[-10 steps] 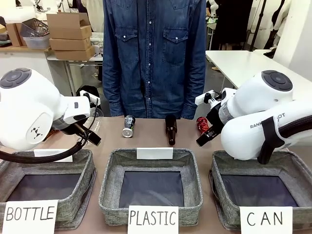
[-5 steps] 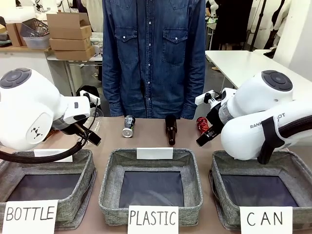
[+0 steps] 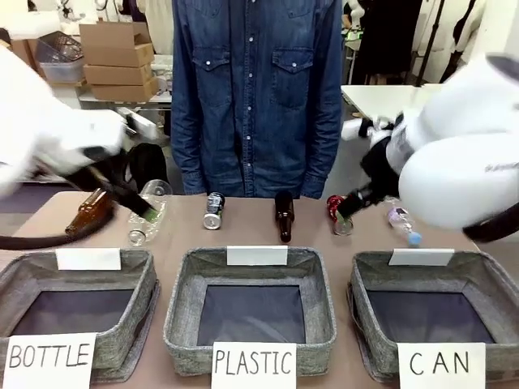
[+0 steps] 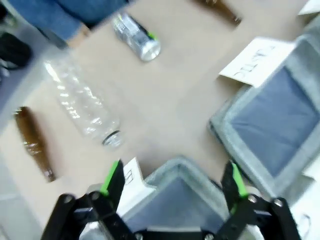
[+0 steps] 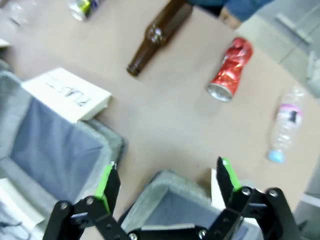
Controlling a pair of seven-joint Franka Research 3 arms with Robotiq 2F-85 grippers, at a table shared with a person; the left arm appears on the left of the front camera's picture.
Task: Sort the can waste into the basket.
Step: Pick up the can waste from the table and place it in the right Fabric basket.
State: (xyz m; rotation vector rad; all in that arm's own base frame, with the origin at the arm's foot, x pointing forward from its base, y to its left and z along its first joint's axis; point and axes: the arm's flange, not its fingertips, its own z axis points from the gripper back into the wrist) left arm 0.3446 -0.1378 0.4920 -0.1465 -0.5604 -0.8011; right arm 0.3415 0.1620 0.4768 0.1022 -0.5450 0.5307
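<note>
**newbie:** Since nothing's picked up yet, what's where?

**mod:** Robot's left gripper (image 4: 175, 170), spread apart and empty, is over the BOTTLE basket (image 3: 139, 304). Then the dark can (image 3: 213, 211) lies on the bench (image 3: 251, 232), red can (image 3: 333, 207) further right. Its right gripper (image 5: 167, 170), also spread and empty, hangs above the CAN basket (image 3: 486, 271). It's closest, so probably its job.

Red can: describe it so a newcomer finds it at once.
Start at the basket signed CAN, rightmost of three. Just beyond its far left corner lies the red can, between a brown bottle and a clear bottle. It alone is red metal.
</note>
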